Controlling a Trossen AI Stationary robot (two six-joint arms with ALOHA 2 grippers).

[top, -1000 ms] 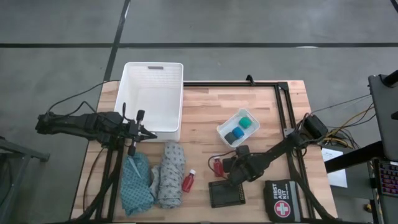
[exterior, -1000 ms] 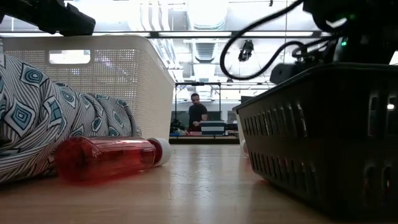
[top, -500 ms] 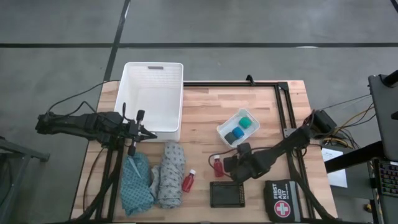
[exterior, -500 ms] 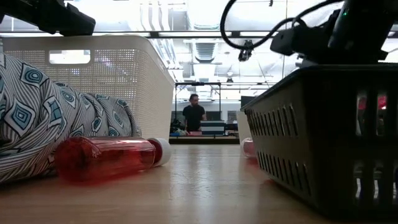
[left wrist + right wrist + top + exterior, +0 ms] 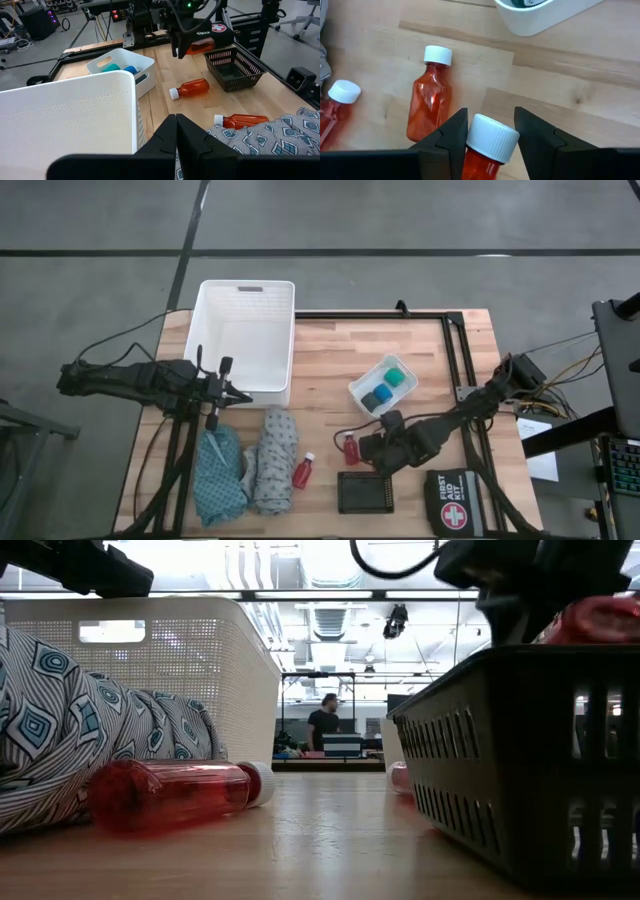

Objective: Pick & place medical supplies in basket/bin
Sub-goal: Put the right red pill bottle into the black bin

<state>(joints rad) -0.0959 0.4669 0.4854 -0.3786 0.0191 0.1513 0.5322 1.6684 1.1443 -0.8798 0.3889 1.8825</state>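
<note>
- Since a second ago the right pincer [image 5: 376, 452] has risen off the small black slotted basket [image 5: 364, 491], lifting a red bottle [image 5: 485, 147] with it; it now hangs over the worktop [image 5: 330, 355] between that black basket and the shallow white tray [image 5: 382, 385].
- Right pincer: narrowed onto the held red bottle, fingers [image 5: 443, 137] on either side of its white cap.
- A second red bottle [image 5: 350, 447] lies on the wood just beside the right pincer, cap pointing toward the tray.
- A third red bottle [image 5: 301, 470] lies next to the grey patterned cloth [image 5: 272, 457], cap pointing away from the near edge.
- Beside the grey cloth, on the left, the teal patterned cloth [image 5: 219, 474] lies crumpled, touching it.
- In the shallow tray sit the small blue piece [image 5: 376, 399] and the small green piece [image 5: 397, 377].
- The large white basket [image 5: 246, 337] stands at the far left of the worktop, with nothing visible inside.
- Left pincer [image 5: 215, 392]: fully closed on nothing, waiting just beside the white basket's near wall, above the cloths.
- A black first aid pouch [image 5: 454, 504] lies at the near right corner.
- In the low view a person [image 5: 322, 726] stands far off in the room.
</note>
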